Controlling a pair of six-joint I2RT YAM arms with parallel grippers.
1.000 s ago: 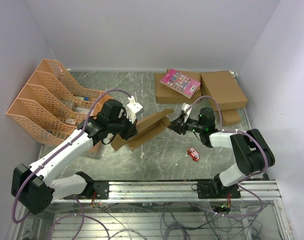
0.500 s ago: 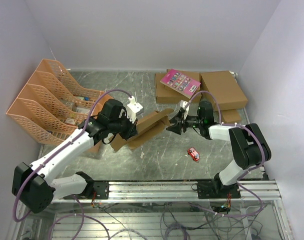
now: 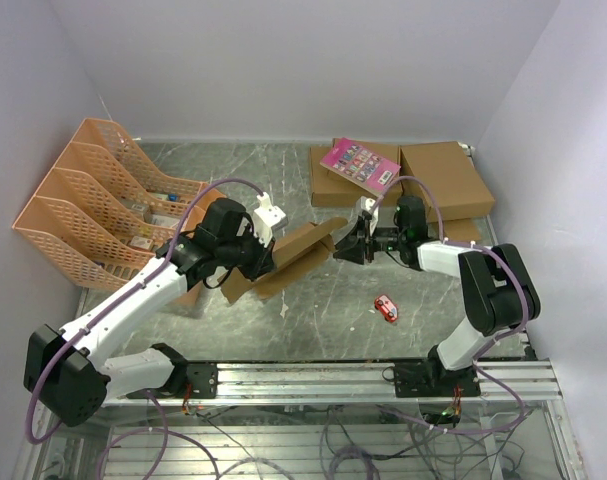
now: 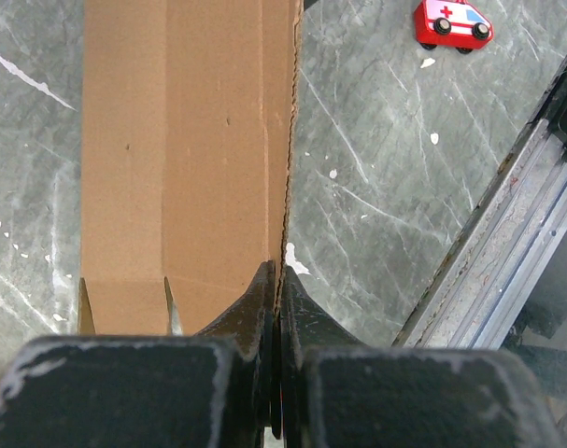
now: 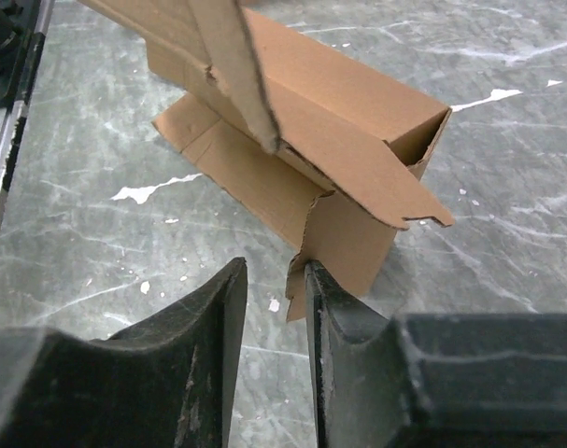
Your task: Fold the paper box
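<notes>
Fixed overhead camera, high behind the near edge of the grey table, looks down and forward over the whole surface, from afar. Left wrist camera looks steeply down, close, along the paper box — right wrist camera faces that box's end, low and near. All three share the box.

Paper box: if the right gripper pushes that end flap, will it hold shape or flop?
Probably floppy: the paper box is thin card, and its end flaps stand loose at creases. Likely light: the half-formed shell is hollow. A push may swing it about the left gripper, pinched on one wall edge, rather than fold it.
</notes>
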